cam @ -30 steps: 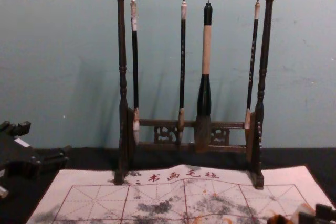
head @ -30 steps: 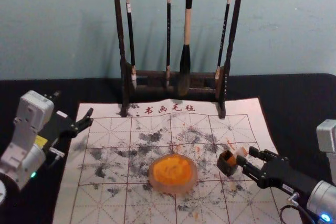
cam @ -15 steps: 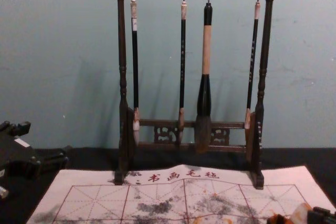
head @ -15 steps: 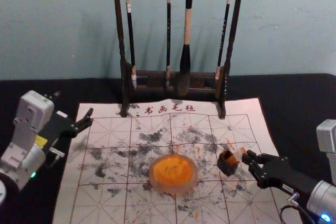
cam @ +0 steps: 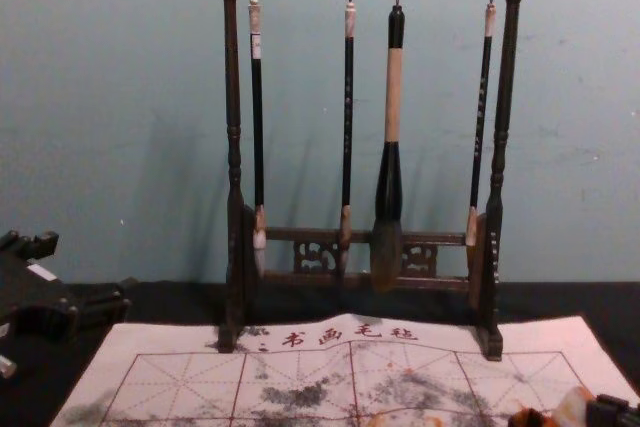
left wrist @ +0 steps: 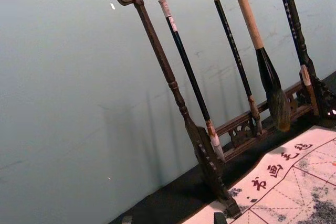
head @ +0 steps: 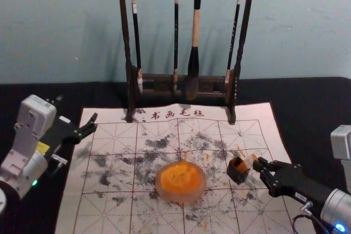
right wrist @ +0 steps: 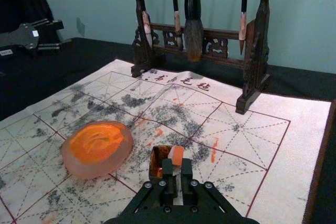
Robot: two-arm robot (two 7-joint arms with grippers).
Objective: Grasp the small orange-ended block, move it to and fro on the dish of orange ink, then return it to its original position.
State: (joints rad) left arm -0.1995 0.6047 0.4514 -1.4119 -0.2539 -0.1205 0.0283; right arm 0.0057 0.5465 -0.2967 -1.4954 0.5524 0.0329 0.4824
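The right gripper is at the right of the mat, shut on the small pale block with an orange end. In the right wrist view, the right gripper has its fingers against both sides of the block, orange end uppermost. The block sits right beside a small dark open box; whether they touch I cannot tell. The round dish of orange ink lies left of the box. My left gripper is parked open at the left; the left wrist view shows the left gripper's spread tips.
A dark wooden rack with several hanging brushes stands at the mat's back edge. The ink-stained white mat lies on a black-covered table, with a wall behind.
The right gripper's fingers were apart beside the block one second ago and have shut on it. Over the last half second nothing visibly moved, and the left arm has stayed still.
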